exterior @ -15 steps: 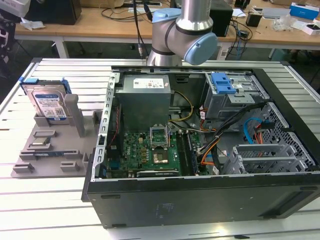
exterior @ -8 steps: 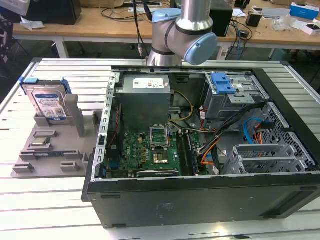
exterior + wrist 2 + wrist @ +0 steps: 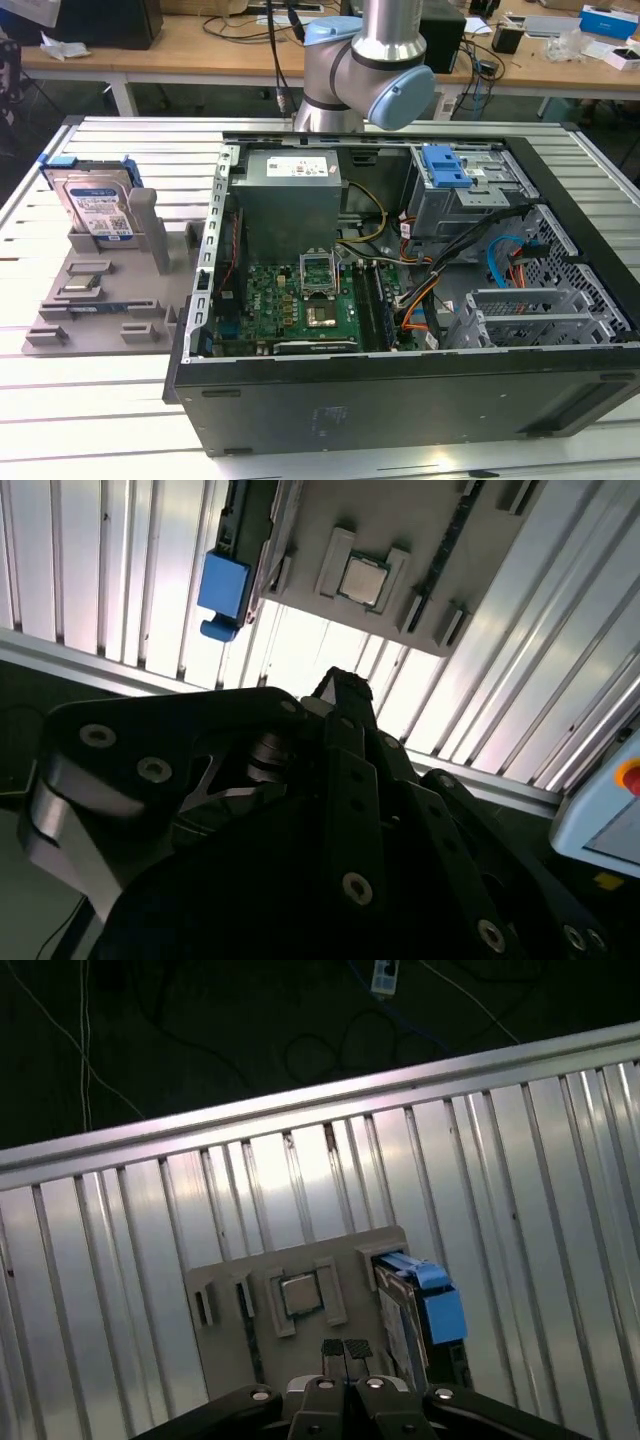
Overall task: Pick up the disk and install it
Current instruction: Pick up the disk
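The disk [image 3: 93,205] is a silver drive with a white-and-blue label and a blue rail frame. It stands tilted in a slot of the grey holder tray [image 3: 100,290] at the exterior view's left, beside the open computer case [image 3: 400,300]. In the first wrist view my gripper [image 3: 346,1349] hangs well above the tray with its fingertips pressed together and nothing between them. The disk [image 3: 437,1307] lies a little to one side of them, seen edge-on. In the second wrist view the gripper [image 3: 340,683] points down at the tray, and the disk's blue rail [image 3: 222,585] shows beyond it.
A small square chip [image 3: 298,1295] sits in the tray close under the fingertips. The case holds a grey power supply [image 3: 290,195], a green board [image 3: 300,300], cables and a drive cage with a blue latch [image 3: 445,165]. The ribbed table's edge [image 3: 300,1100] borders dark floor.
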